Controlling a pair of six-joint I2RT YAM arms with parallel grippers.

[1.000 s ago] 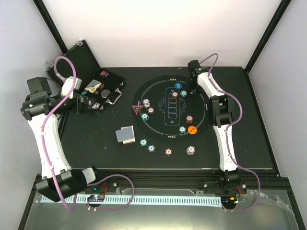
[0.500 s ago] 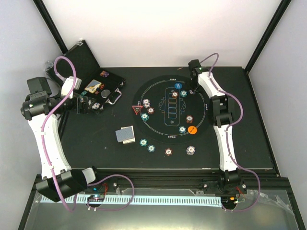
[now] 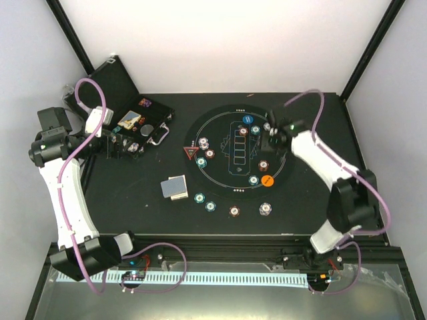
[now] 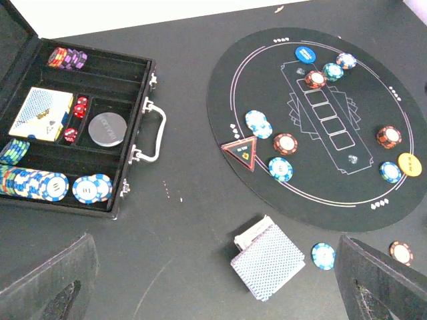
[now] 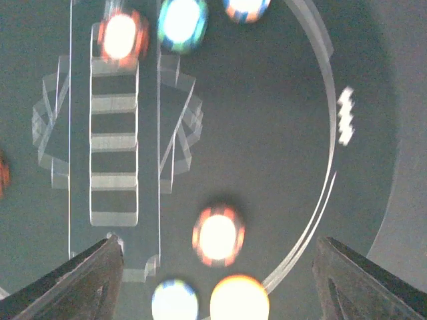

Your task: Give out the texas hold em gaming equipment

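Right: the black table [image 3: 133,200] first, most of it taken by two things, the round printed mat [image 3: 221,175] right of centre and the open case [image 4: 137,73] at the far left with racked chips [image 4: 40,185] in its slots. Off the mat, on its near-left side, sits the deck of cards [image 3: 175,188], skewed to the table edge. Four loose chips [image 3: 234,211] lie on the table just past the mat's near rim. More chips sit in small groups on the mat, with a blue disc [image 3: 247,119] at its far side and a red triangle [image 3: 191,153] on its left rim. The left gripper [image 4: 215,238] hangs near the case front, fingers spread wide, nothing in them. The right gripper [image 3: 271,145] is over the mat's right half, likewise spread and empty. What matters to me is in the right wrist view: a brown-red chip [image 5: 218,235] lies centred between the two fingers, just ahead of the tips. It is round, so there is no long axis to line up with. An orange disc [image 5: 239,301] and a teal chip [image 5: 175,301] sit just beside it on the near side, so I judge any closing must run side to side, on a straight descent. I cannot tell the height above the mat. The right arm is plainly the nearer one.
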